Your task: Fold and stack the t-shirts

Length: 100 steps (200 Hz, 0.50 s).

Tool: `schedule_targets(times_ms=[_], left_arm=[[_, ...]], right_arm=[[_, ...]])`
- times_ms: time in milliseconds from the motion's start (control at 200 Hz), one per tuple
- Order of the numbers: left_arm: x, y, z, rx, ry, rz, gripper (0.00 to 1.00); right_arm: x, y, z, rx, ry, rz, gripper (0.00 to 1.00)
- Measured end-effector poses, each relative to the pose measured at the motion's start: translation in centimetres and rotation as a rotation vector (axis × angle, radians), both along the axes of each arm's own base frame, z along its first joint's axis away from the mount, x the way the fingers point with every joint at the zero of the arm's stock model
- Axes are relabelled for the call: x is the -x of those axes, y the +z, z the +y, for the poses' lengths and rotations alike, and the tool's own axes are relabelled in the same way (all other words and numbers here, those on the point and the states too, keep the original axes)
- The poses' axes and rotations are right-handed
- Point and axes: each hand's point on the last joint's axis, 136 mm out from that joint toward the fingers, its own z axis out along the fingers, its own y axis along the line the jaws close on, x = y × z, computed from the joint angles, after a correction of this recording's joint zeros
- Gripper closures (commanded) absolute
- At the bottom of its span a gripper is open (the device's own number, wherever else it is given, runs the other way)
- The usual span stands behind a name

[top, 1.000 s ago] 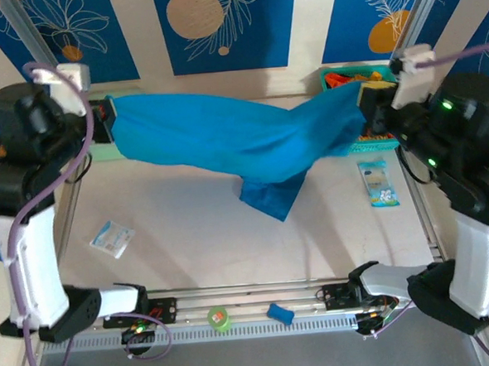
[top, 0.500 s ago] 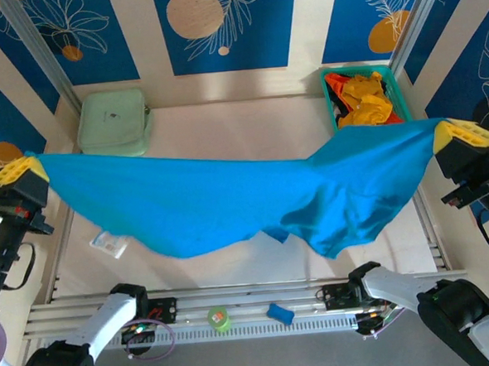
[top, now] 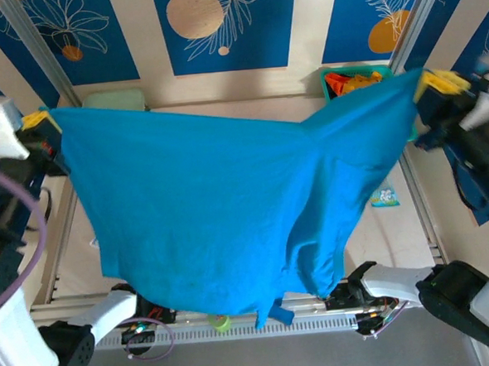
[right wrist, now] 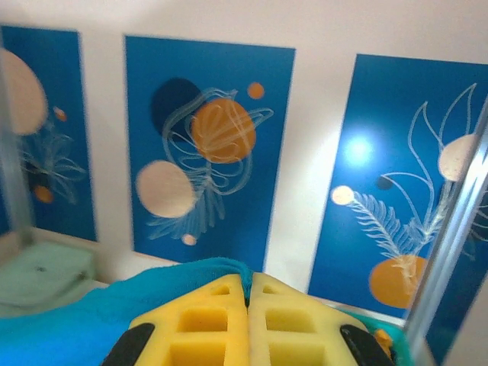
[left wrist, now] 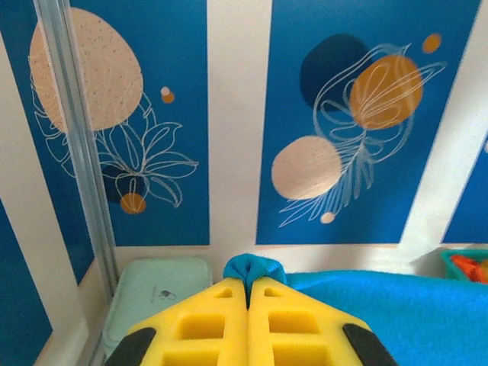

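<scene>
The blue t-shirt (top: 221,209) hangs spread wide in the air between both arms, hiding most of the table. My left gripper (top: 40,121) is shut on its upper left corner; a bunched blue fold (left wrist: 254,268) pokes out above the closed yellow fingers (left wrist: 206,320). My right gripper (top: 438,81) is shut on the upper right corner, with blue cloth (right wrist: 114,313) trailing left of its closed fingers (right wrist: 290,320). Yellow-orange and red-orange shirts (top: 356,81) lie in the teal basket (top: 329,76) at the back right, partly hidden by the blue shirt.
A mint-green case (top: 115,100) sits at the back left, also seen as the mint-green case (left wrist: 156,293) in the left wrist view. A small packet (top: 385,195) lies at the right. Metal frame posts (top: 33,47) stand at both back corners.
Both grippers rose and moved apart, lifting the blue t-shirt. It now hangs as a broad flat sheet reaching the near edge instead of a sagging band.
</scene>
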Motion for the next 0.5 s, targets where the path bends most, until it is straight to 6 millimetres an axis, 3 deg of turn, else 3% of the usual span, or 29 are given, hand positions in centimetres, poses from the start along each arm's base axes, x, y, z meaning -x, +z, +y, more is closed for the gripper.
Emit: schedule_targets(times_ms=[100,215,310,500], left_arm=[[-4.2,-2.2,-0.1,-0.041,0.039,0.064,1.00],[-9.6,-6.8,-0.4,-0.089,0.077,0.169,1.00],[-14.2,-11.8,-0.9,-0.123,0.096,0.269,1.00],[-22.6,-25.2,-2.3,-0.177,0.098,0.506,1.00]], right_arm=[[-5.6,-1.8,1.7,0.097,-0.086,0.065,1.00],[-12.7,-5.7,1.5,0.135,-0.176,0.201,1.00],[-18.9,-11.6,0.1,0.131,-0.228,0.362,1.00],[-28.9,-25.3,-1.9,0.062,-0.225,0.660,1.00]])
